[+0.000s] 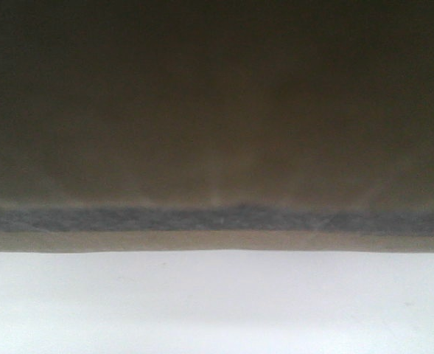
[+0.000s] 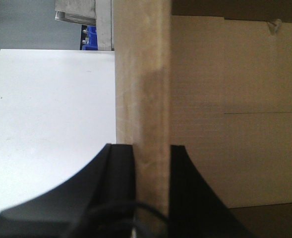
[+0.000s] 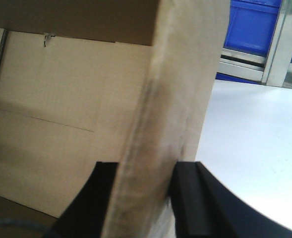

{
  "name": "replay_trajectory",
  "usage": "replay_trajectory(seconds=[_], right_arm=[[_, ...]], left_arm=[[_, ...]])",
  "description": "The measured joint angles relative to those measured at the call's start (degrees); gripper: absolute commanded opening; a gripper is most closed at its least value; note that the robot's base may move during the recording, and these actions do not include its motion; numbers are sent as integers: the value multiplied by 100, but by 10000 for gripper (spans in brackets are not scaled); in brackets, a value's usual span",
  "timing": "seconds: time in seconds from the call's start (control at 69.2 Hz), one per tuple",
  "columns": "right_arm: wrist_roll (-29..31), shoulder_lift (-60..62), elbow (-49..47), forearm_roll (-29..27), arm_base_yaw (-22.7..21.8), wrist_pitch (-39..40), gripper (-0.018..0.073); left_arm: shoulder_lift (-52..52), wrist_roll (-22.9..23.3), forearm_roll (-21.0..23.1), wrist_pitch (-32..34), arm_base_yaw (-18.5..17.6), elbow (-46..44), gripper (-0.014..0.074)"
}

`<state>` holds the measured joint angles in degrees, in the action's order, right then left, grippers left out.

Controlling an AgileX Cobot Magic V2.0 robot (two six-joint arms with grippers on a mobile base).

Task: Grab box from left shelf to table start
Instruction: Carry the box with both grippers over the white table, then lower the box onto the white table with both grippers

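Cardboard fills nearly the whole front view: the box sits right up against the camera, its brown wall dark in shadow, with the white surface showing just below its lower edge. So the box is off the shelf and at the surface. Whether that edge rests on the surface or hangs just above it, I cannot tell from here. By my reckoning the carry is mostly done, and what is left is to settle the box and let go.

Over to the wrists. The left gripper straddles the top edge of one box wall, one black finger on the outer face and one on the inner, both pressed flat to the cardboard. It is pinching that wall, narrowed to the wall's thickness. The right gripper does the same on its side, fingers tight on either face of the wall, the open inside of the box on one hand and the white surface on the other. Metal shelving and a blue bin stand well apart behind.
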<state>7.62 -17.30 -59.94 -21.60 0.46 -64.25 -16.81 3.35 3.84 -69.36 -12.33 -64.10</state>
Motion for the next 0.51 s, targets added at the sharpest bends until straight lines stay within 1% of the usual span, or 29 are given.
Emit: replay_trajectory(seconds=[0.289, 0.433, 0.506], right_arm=[[0, -27, -12, 10, 0, -20, 20], [0, -510, -242, 73, 0, -85, 20], [0, -956, -426, 129, 0, -158, 20]], left_arm=[[-58, -11, 0, 147, 0, 0, -92], [-484, -24, 11, 199, 0, -113, -92], [-909, -24, 11, 230, 0, -195, -92]])
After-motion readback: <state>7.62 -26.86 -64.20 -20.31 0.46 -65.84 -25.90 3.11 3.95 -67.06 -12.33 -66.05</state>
